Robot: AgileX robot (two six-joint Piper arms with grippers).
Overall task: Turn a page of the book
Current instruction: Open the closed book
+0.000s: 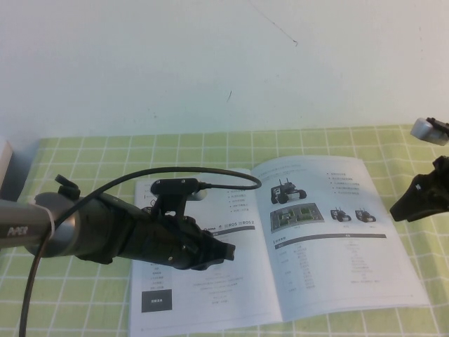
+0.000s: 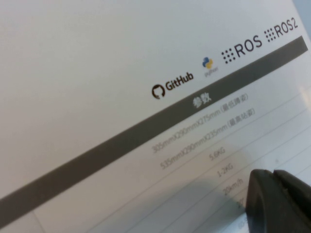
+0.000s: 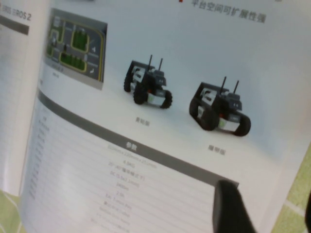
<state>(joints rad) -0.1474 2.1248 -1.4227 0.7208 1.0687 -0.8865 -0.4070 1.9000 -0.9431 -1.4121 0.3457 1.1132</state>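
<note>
Fingers of the left gripper [image 1: 226, 250] pressed together, nothing between them — it hovers low above the left-hand sheet of the book [image 1: 210, 295], which lies open flat on the green checked mat [image 1: 84, 161]. Right gripper [image 1: 401, 208] parted, empty — just off the outer edge of the page [image 1: 337, 260].

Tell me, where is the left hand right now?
In the high view, the left hand hovers over the open book's left page, just left of its spine; the right hand waits by the book's right edge.
</note>
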